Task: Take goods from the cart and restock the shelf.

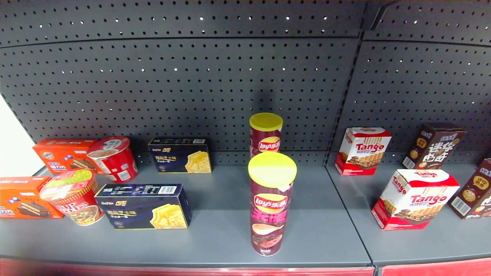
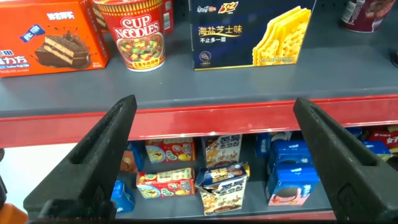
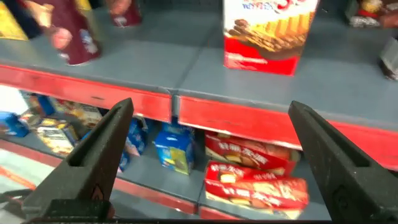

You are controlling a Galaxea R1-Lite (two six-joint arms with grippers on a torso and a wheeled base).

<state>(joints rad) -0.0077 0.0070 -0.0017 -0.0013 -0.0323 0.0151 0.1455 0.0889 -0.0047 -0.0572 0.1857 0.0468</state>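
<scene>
Left claw (image 2: 214, 104): jaws wide apart, nothing in them. Right claw (image 3: 210, 107): same, spread and empty. Both sit just in front of the shelf (image 1: 215, 230), roughly level with its red front lip (image 2: 205, 121). Lower boxes (image 2: 221, 186) sit under it.

Nearest the left claw, along the shelf's front edge: orange cake box (image 2: 50, 37), cup noodles (image 2: 140, 31), navy cracker box (image 2: 249, 34). A second of each stands behind, by the back wall.

Nearest the right claw: front wafer box (image 3: 267, 31), skewed, close to the front edge. Front chip can (image 1: 271, 203) stands upright mid-shelf near the front edge, with the back chip can (image 1: 265, 134) straight behind it at the back wall. Back wafer box (image 1: 362, 150) and brown boxes (image 1: 433, 145) are toward the right end.

My read: nothing in hand, so a pick from the cart comes next. It then goes into a bare patch, either between the cracker boxes and the cans or between the cans and the wafer boxes.

Risks:
- The front chip can is tall, narrow and close to the edge. A sideways arm pass or a box shoved in beside it tips it. It's round, so it likely rolls off the front.
- The front wafer box is skewed near the edge. A nudge from behind puts it over the lip.
- The claws are at lip height. Lifting straight up without backing off could catch the lip.
- Wide-open jaws sweep a broad path between neighbours.
</scene>
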